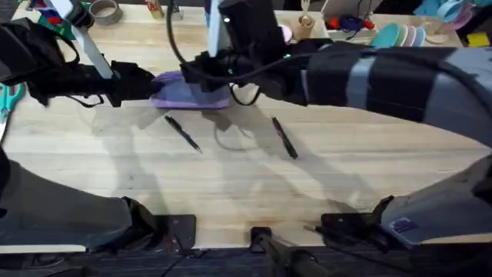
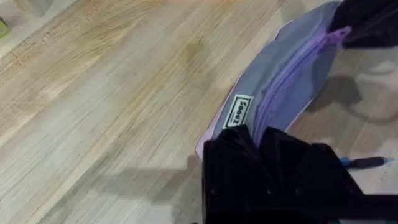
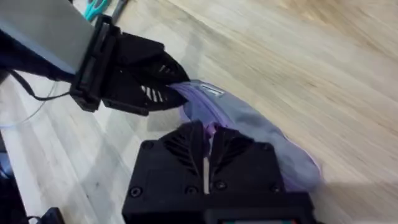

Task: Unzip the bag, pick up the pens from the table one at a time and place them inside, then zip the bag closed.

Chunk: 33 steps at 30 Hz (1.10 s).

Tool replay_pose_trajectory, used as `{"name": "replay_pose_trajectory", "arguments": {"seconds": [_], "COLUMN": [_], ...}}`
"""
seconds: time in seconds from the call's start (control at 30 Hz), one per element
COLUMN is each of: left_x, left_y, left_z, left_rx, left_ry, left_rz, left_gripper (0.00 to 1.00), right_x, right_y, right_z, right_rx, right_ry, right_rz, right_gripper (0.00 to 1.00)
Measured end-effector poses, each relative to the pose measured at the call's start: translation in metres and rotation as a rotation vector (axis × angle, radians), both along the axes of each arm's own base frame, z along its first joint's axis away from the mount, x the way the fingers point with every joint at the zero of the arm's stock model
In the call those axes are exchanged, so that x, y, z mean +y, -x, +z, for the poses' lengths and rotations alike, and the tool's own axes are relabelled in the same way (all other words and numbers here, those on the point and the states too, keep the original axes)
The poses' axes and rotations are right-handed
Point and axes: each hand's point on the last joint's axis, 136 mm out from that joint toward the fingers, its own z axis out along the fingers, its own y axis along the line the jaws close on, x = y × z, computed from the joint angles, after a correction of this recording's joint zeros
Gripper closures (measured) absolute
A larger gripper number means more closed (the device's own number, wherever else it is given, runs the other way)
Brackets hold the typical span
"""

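Pale wooden planks of the table [image 1: 254, 185] run wide and bare across the near half, plenty of room there, while clutter lines the far edge. Up at the far middle both arms meet over the bag [image 1: 188, 94]. The left gripper [image 2: 256, 138] has its black fingers pinched shut on the bag's end, right beside the small white label [image 2: 237, 112]. The right gripper [image 3: 208, 134] is clamped narrow on the purple zipper [image 2: 292, 78] near the middle of the pouch. Soft lavender fabric sags between the two grips, a slight curve along its length. Just nearer than the bag, two thin black pens lie apart on the wood: one pen [image 1: 182, 132] left, the other pen [image 1: 284, 138] right, both angled.
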Motion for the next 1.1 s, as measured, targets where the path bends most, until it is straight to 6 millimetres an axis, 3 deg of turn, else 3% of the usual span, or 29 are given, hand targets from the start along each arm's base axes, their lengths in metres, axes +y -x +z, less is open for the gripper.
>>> {"name": "replay_pose_trajectory", "arguments": {"seconds": [0.33,0.47,0.57,0.87,1.0,1.1], "left_x": [0.000,0.000,0.001,0.002,0.002,0.002], "left_y": [0.000,0.000,0.000,0.001,0.001,0.001], "left_z": [0.000,0.000,0.000,-0.001,-0.001,0.000], "left_rx": [-0.001,0.001,0.002,0.004,0.004,0.003], "left_ry": [-0.001,0.000,-0.001,-0.002,-0.001,0.002], "left_rz": [0.000,0.001,0.002,0.007,0.007,0.005], "left_gripper": [0.958,0.959,0.959,0.959,0.959,0.959], "right_x": [0.037,0.064,0.074,0.077,0.076,0.072], "right_y": [-0.008,-0.006,-0.004,-0.004,-0.001,0.000], "right_z": [-0.003,-0.007,-0.007,-0.008,-0.009,-0.008], "right_rx": [0.014,0.011,0.006,0.005,0.020,0.036], "right_ry": [-0.023,-0.029,-0.029,-0.029,-0.020,-0.015], "right_rz": [0.022,0.052,0.060,0.062,0.070,0.075], "right_gripper": [0.973,0.973,0.973,0.972,0.808,0.752]}}
